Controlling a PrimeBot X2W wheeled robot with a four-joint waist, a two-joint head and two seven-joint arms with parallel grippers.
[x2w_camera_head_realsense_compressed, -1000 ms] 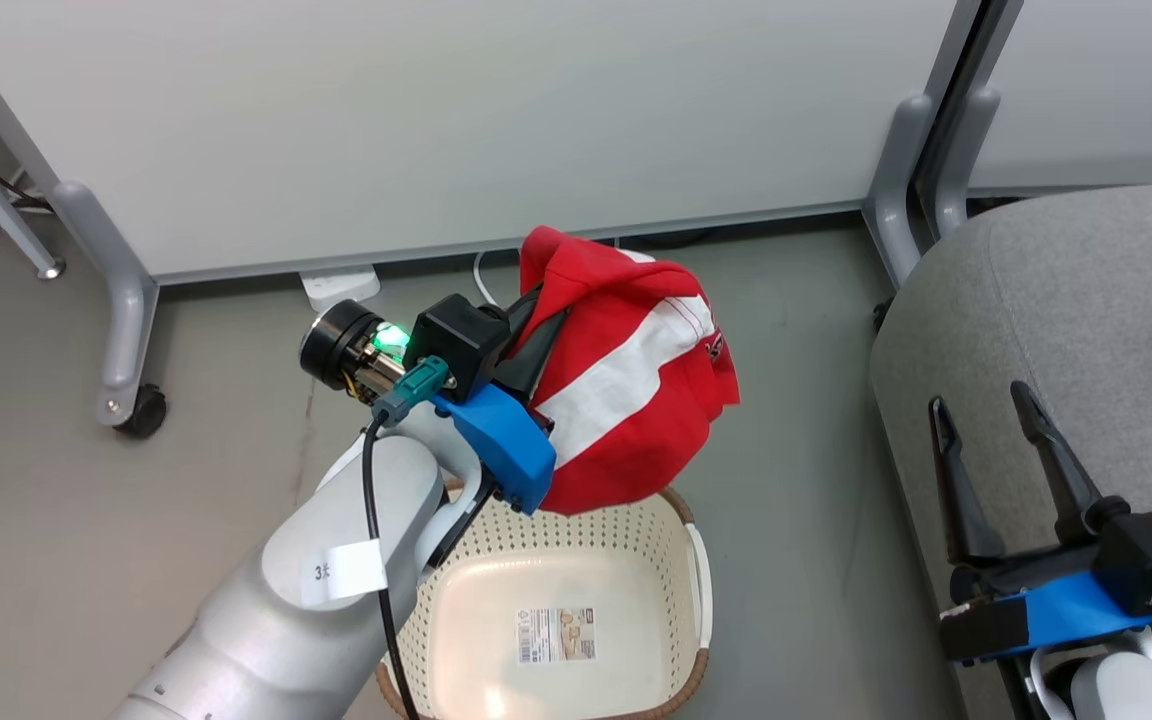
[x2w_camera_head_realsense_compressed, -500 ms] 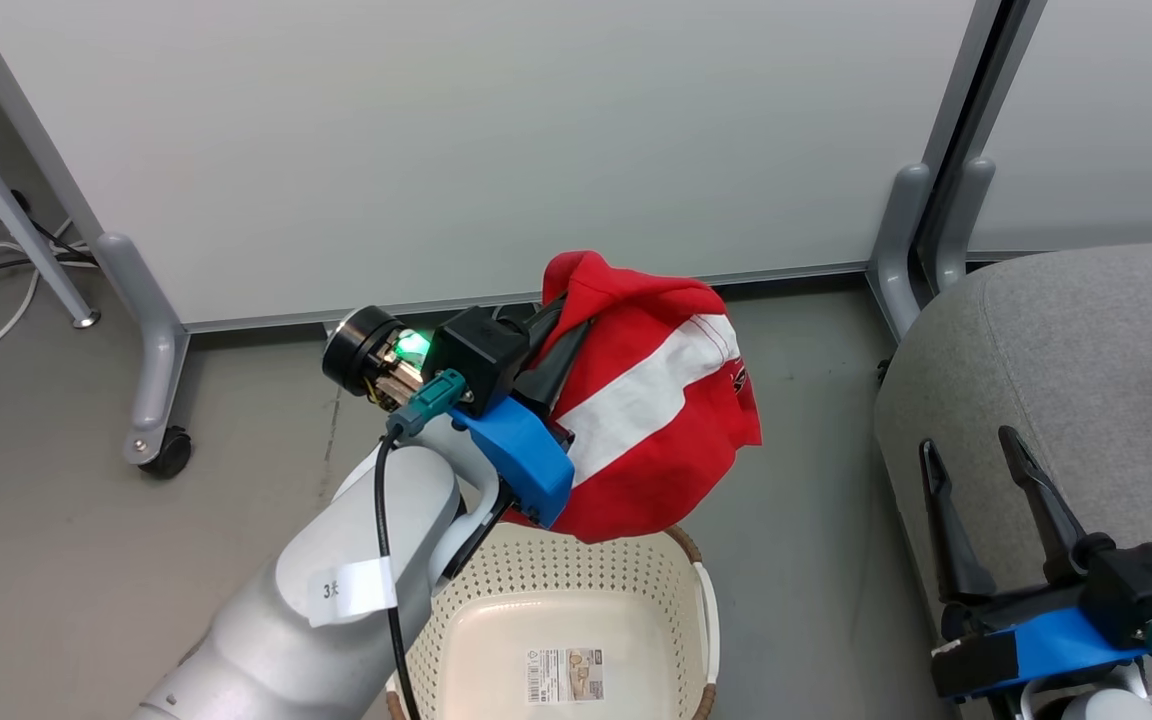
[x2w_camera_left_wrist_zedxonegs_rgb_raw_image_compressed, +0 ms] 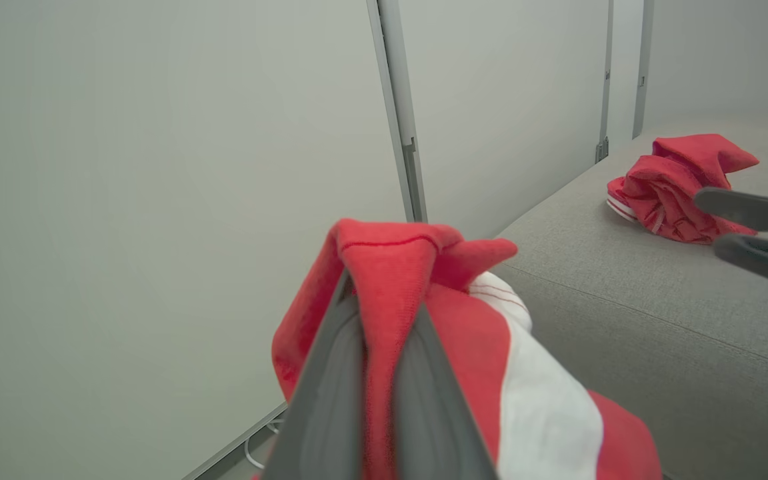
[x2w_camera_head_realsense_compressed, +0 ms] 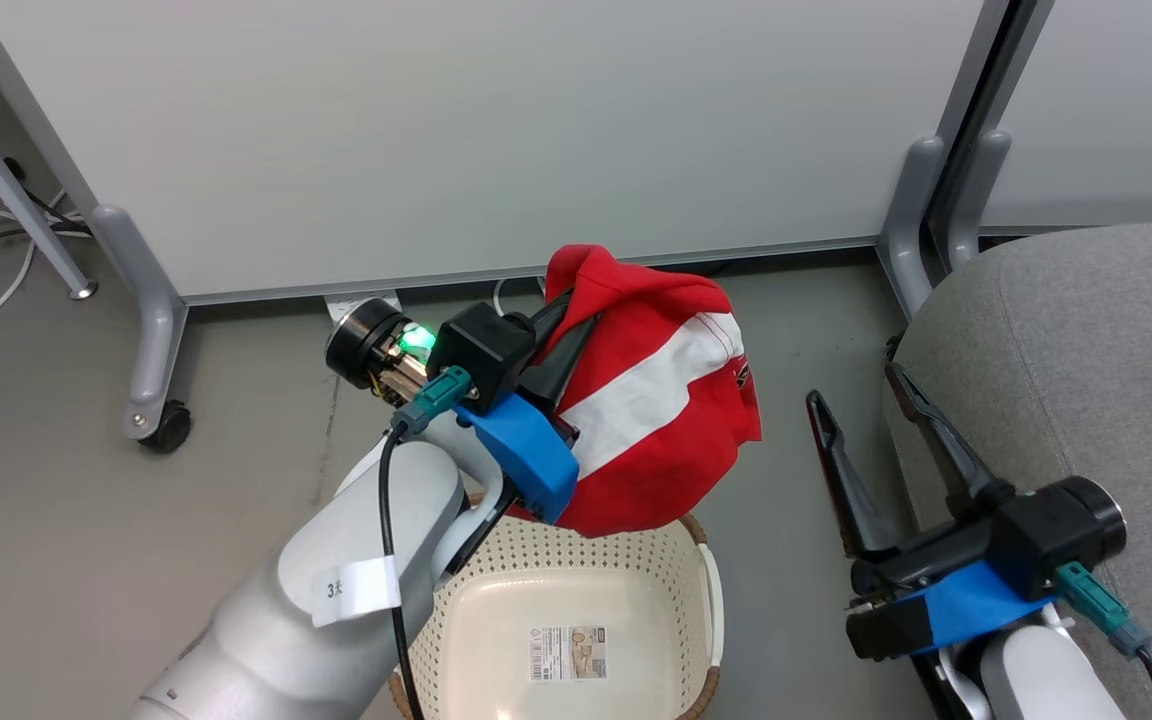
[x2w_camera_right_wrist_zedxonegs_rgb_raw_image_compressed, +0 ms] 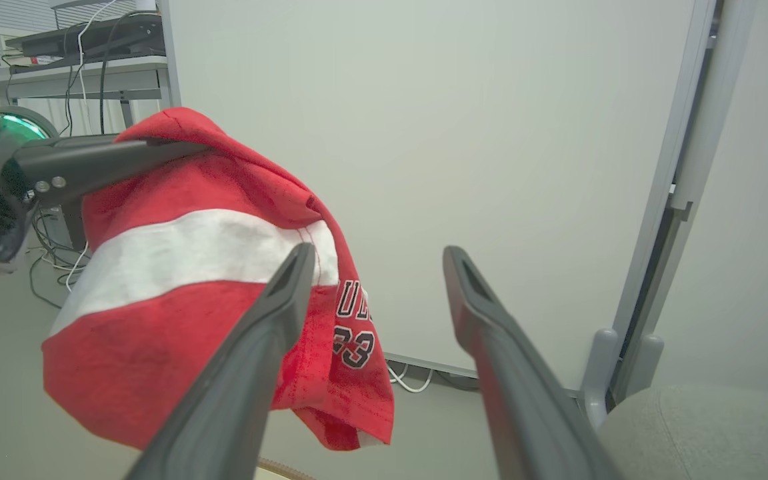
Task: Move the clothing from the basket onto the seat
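Two red garments with white stripes, well apart. First garment [x2w_camera_head_realsense_compressed: 656, 400] bunched at centre of the head view, pinched near its top between the narrow, clamped fingers of the left gripper [x2w_camera_head_realsense_compressed: 564, 330], with a broad white band running diagonally across the cloth. Lower hem overlapping the far rim of the basket [x2w_camera_head_realsense_compressed: 708, 600] at bottom centre, with a barcode label [x2w_camera_head_realsense_compressed: 568, 652] visible on the basket's floor. Green light [x2w_camera_head_realsense_compressed: 418, 340] glowing on the left wrist, black cable [x2w_camera_head_realsense_compressed: 383, 520] trailing down the pale forearm.

Second garment [x2w_camera_left_wrist_zedxonegs_rgb_raw_image_compressed: 674, 190] crumpled at upper right of the left wrist view, lying on top of the seat [x2w_camera_left_wrist_zedxonegs_rgb_raw_image_compressed: 624, 280]. Same light grey cushion along the right edge of the head view.

Right gripper [x2w_camera_head_realsense_compressed: 853, 385] at lower right of the head view, just beside the seat's left edge, fingers spread wide and holding nothing. Contact with the cushion impossible to tell. In the right wrist view, one of those fingers crossing in front of the first garment's lower right corner, black lettering ending in "23" legible near the hem.

Behind it all, a white partition panel [x2w_camera_head_realsense_compressed: 536, 130] on grey legs, one castor [x2w_camera_head_realsense_compressed: 164, 428] at left, grey floor [x2w_camera_head_realsense_compressed: 86, 560] below.
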